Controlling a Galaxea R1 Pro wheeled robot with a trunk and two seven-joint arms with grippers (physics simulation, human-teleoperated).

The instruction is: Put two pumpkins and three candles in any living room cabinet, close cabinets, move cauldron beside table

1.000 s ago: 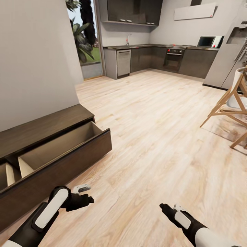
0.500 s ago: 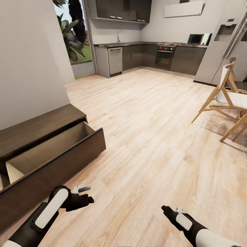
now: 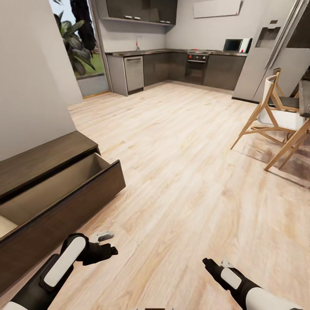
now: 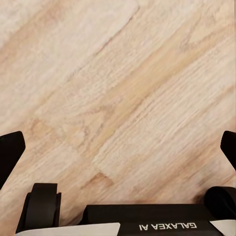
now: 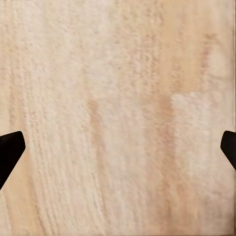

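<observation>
Cabinet [image 3: 56, 189] drawer open beside plank floor [image 3: 181, 172].
Left gripper [image 4: 118, 147] and right gripper [image 5: 118, 147] spread wide, holding nothing.

Both arms hang low in front. The left gripper [image 3: 113, 249] is wide open. The right gripper [image 3: 206, 261] is wide open too.

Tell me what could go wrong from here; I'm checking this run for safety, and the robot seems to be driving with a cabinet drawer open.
1. The cabinet has its drawer pulled out over the floor; the left arm's pincer hangs close to its front and could clip it in a turn.
2. Left open, the drawer fails the closed-cabinet requirement.
3. The wooden chairs splay their legs at the right, so the base or the right pincer could snag them.
</observation>
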